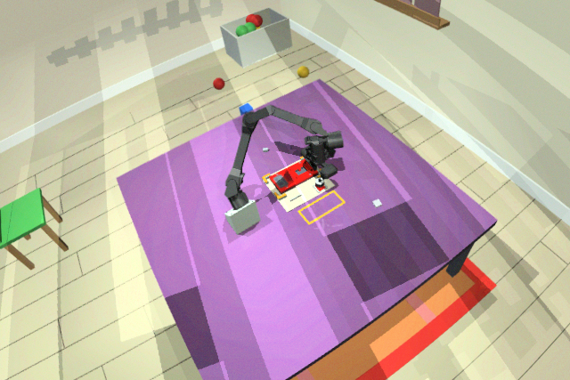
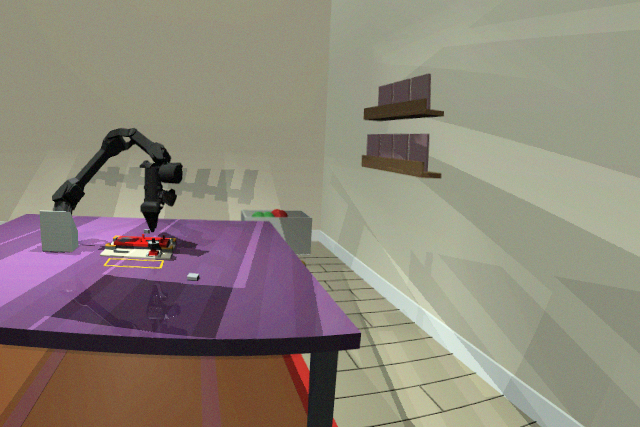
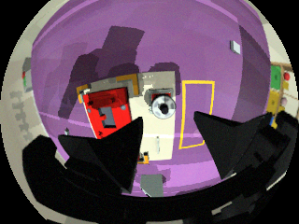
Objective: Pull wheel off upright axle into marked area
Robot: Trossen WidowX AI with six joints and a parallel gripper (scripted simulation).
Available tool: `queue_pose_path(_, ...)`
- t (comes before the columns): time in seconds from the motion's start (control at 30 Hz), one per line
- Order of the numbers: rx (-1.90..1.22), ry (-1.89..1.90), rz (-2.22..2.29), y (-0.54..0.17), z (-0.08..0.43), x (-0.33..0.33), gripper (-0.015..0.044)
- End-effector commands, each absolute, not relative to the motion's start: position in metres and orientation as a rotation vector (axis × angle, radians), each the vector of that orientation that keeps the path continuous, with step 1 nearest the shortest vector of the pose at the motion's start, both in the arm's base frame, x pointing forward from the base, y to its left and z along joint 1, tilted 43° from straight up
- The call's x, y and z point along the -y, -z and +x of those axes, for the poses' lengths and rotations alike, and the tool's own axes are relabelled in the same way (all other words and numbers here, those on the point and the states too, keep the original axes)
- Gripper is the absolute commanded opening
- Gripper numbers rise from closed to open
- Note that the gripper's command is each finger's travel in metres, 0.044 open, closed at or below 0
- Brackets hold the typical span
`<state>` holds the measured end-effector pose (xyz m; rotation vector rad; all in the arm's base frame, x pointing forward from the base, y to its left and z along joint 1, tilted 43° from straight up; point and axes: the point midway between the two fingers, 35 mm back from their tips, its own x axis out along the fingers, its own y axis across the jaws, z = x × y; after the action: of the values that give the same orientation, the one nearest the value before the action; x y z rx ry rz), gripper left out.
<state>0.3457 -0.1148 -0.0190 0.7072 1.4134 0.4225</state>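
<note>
The wheel [image 1: 320, 181] [image 2: 154, 244] [image 3: 156, 106], light with a dark centre, sits on its upright axle above a small red base on the cream board [image 1: 288, 205] [image 3: 165, 128]. My gripper [image 1: 321, 172] [image 2: 152, 230] [image 3: 169, 118] points down above the wheel, its fingers apart with nothing between them. In the wrist view the wheel shows just beyond the gap between the fingertips. The marked area [image 1: 327, 212] [image 2: 133, 266] [image 3: 182, 112] is a yellow rectangle on the table beside the board, with nothing inside it.
A red block-like part [image 1: 294, 176] [image 3: 95, 119] lies on the board beside the wheel, held by orange corner pieces [image 3: 135, 85]. A small white block [image 1: 377, 203] [image 2: 193, 276] [image 3: 234, 47] lies beyond the marked area. Another small pale block [image 1: 265, 149] lies behind the board.
</note>
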Motion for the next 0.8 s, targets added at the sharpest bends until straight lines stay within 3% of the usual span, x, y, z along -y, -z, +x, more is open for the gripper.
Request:
queue_pose_path(0.0, -1.420, -0.429, 0.718, 0.039, 0.348, 0.094, 0.0300)
queue_pose_path(0.27, -1.419, -0.431, 0.720, 0.057, 0.351, 0.078, 0.0300)
queue_pose_path(0.4, -1.431, -0.437, 0.712, 0.055, 0.349, 0.079, 0.0195)
queue_pose_path(0.67, -1.431, -0.437, 0.712, 0.055, 0.349, 0.079, 0.0142)
queue_pose_path(0.77, -1.431, -0.437, 0.712, 0.055, 0.349, 0.080, 0.0063)
